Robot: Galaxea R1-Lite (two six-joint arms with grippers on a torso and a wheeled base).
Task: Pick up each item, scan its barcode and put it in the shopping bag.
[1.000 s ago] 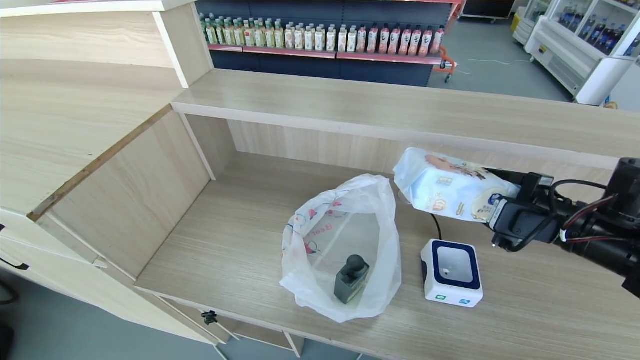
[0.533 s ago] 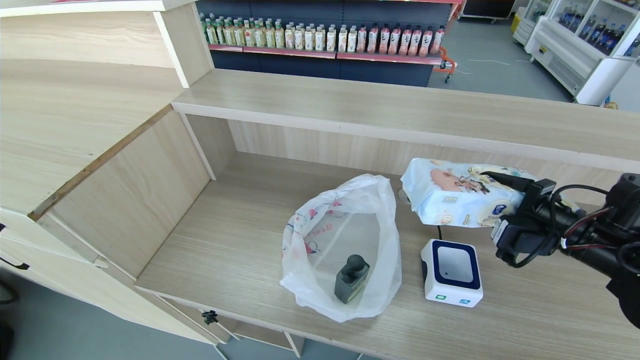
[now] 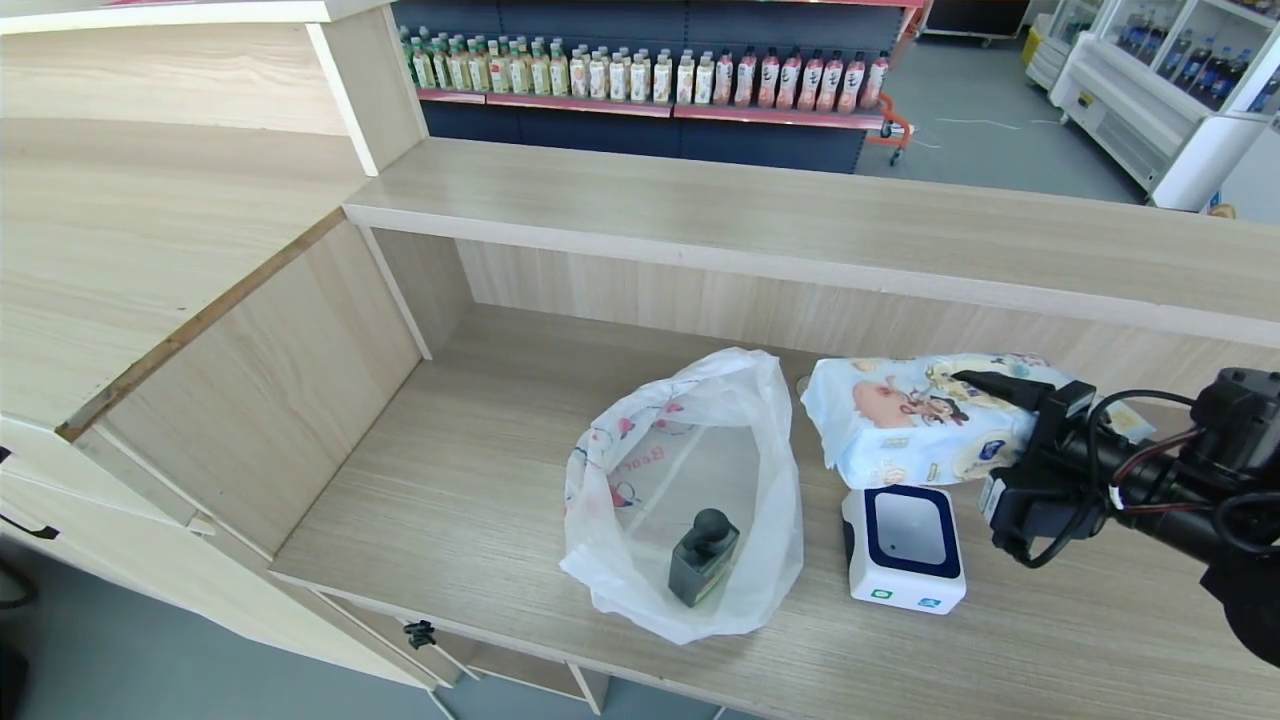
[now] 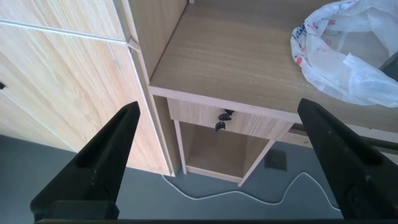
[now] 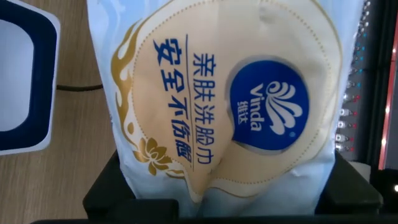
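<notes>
My right gripper (image 3: 1005,400) is shut on a pale blue tissue pack (image 3: 915,420) printed with cartoon figures, holding it flat just above and behind the white and blue barcode scanner (image 3: 905,545). The right wrist view has the tissue pack (image 5: 217,99) squeezed between the fingers, with a corner of the scanner (image 5: 25,87) beside it. The white plastic shopping bag (image 3: 685,490) stands open left of the scanner with a dark bottle (image 3: 702,558) inside. My left gripper (image 4: 224,162) hangs open off the counter's front edge, well away from the bag (image 4: 348,50).
The wooden counter (image 3: 480,470) has a raised ledge (image 3: 800,220) behind and a side panel (image 3: 280,370) on the left. The scanner's cable (image 3: 875,452) runs back under the pack. Drink shelves (image 3: 650,80) and coolers stand in the room beyond.
My right gripper has lowered the tissue pack and turned it flatter, bringing it from well above the counter down close over the scanner. The bag and scanner have stayed put.
</notes>
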